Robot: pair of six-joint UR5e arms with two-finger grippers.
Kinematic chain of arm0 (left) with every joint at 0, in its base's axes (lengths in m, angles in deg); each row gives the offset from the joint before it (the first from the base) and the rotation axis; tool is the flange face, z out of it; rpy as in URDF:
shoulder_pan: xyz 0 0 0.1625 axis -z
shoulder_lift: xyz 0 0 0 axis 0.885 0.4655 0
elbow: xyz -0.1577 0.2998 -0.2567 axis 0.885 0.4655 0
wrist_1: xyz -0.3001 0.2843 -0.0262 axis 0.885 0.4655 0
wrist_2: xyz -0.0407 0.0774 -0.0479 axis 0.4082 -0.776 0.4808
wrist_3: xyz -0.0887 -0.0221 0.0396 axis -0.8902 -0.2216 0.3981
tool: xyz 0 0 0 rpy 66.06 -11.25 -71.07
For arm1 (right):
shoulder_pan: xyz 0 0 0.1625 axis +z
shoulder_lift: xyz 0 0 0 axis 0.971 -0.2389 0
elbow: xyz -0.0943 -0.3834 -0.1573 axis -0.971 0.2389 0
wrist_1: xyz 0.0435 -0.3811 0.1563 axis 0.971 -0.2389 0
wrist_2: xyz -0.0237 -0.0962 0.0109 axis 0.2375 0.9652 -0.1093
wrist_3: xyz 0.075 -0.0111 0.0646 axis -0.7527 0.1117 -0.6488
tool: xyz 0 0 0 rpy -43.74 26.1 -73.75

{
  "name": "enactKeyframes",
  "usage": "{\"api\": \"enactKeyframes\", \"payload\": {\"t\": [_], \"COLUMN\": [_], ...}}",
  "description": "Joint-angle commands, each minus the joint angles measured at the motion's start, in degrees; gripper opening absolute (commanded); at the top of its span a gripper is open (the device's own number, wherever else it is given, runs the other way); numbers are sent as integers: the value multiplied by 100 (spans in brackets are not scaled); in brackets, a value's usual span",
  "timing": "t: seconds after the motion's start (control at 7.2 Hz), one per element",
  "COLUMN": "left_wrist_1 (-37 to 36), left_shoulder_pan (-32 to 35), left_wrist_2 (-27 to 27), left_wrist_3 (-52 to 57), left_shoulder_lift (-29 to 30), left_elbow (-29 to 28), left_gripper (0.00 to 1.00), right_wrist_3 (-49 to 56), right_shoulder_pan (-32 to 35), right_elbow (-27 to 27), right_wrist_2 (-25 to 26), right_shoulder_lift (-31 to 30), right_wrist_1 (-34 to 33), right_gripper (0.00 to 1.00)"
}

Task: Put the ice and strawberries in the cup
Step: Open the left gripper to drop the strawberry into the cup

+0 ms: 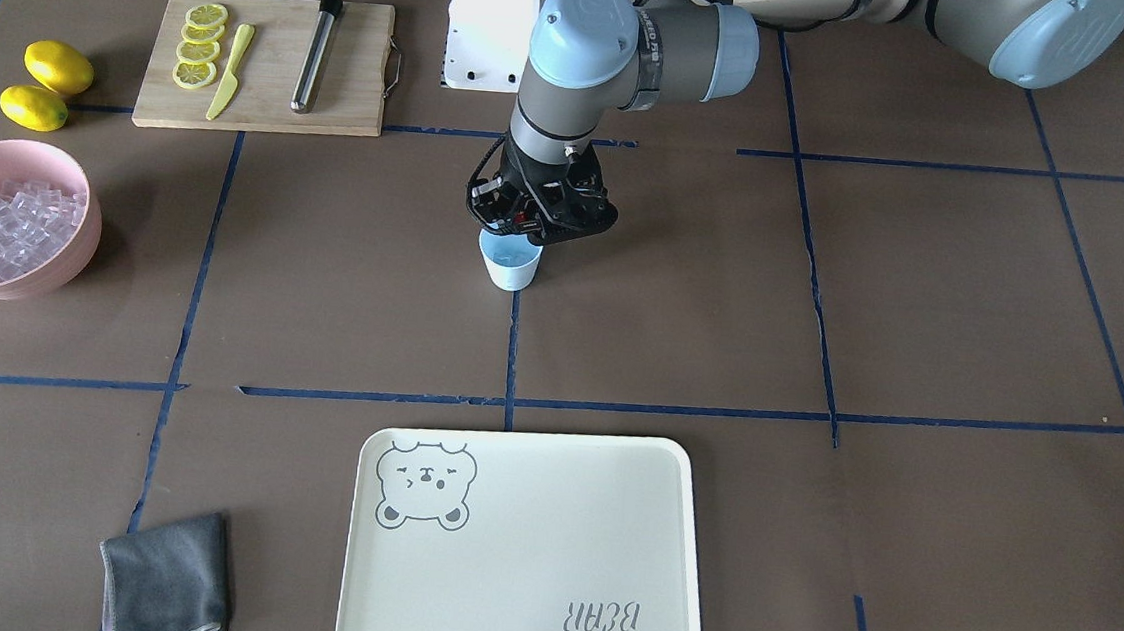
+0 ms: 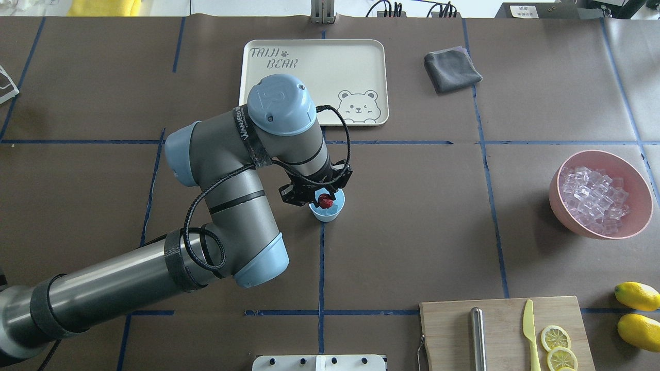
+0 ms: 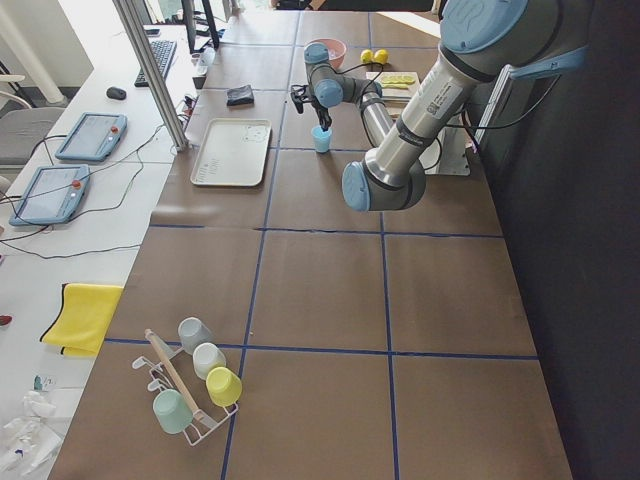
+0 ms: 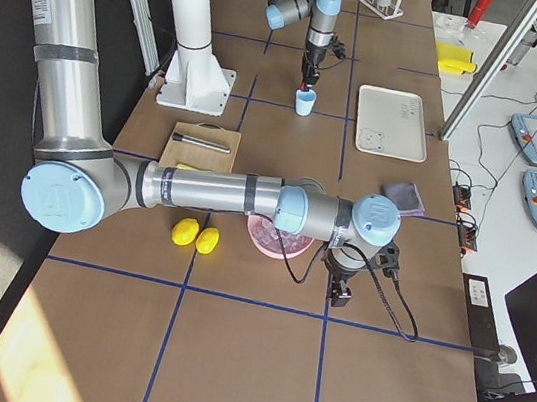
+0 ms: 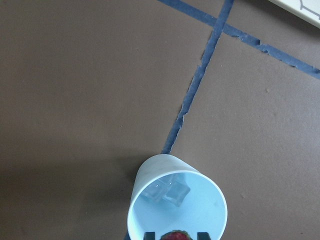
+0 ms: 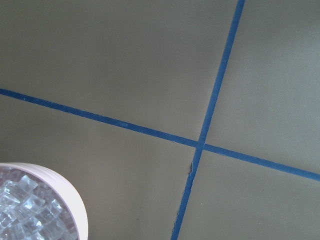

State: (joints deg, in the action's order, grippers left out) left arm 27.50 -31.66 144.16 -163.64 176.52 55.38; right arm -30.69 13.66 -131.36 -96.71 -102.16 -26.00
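Evidently the step in hand was the release of the small dark red strawberry (image 2: 324,201) into the small pale blue handleless cup (image 5: 142,177). The left gripper (image 1: 529,225) hung directly over the cup's mouth, pointing down. Its two black fingers (image 5: 148,235) were closed narrowly on the berry. The berry sat at about rim height and, in the wrist view, over the near edge of the mouth rather than its middle. Two clear glassy ice cubes (image 5: 171,192) lay on the cup's floor. Many more filled the large pink bowl (image 2: 598,233), well away from the cup on the robot's right. The right gripper (image 4: 341,291) stood far from the cup, just beyond that bowl; whether its fingers were apart or together could not be told. In my judgement a sound release called for shifting the berry toward the centre of the mouth, parting the fingers only slightly, then rising straight up. The cup looked light and stood unsupported, so a sideways brush of a finger against its rim would risk tipping it and spilling the ice.
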Motion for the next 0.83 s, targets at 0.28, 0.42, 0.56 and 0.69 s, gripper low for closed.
{"api": "enactKeyframes", "payload": {"t": [0.28,0.42,0.56,0.69], "left_wrist_1": [49,-12,-48,-161], "left_shoulder_pan": [130,235,401,534], "left_wrist_2": [17,69,183,306], "left_wrist_3": [60,278,480,847], "left_shoulder_lift": [-5,-14,-92,-310], "left_elbow": [14,58,84,241], "left_gripper": [100,100,100,100], "right_wrist_3": [0,9,9,17], "right_shoulder_pan": [8,25,69,104], "right_elbow": [10,28,54,54], "right_wrist_2": [-1,-9,-9,-9], "right_shoulder_lift": [-78,-165,-183,-201], "right_wrist_1": [0,0,0,9], "right_gripper": [100,100,100,100]}}
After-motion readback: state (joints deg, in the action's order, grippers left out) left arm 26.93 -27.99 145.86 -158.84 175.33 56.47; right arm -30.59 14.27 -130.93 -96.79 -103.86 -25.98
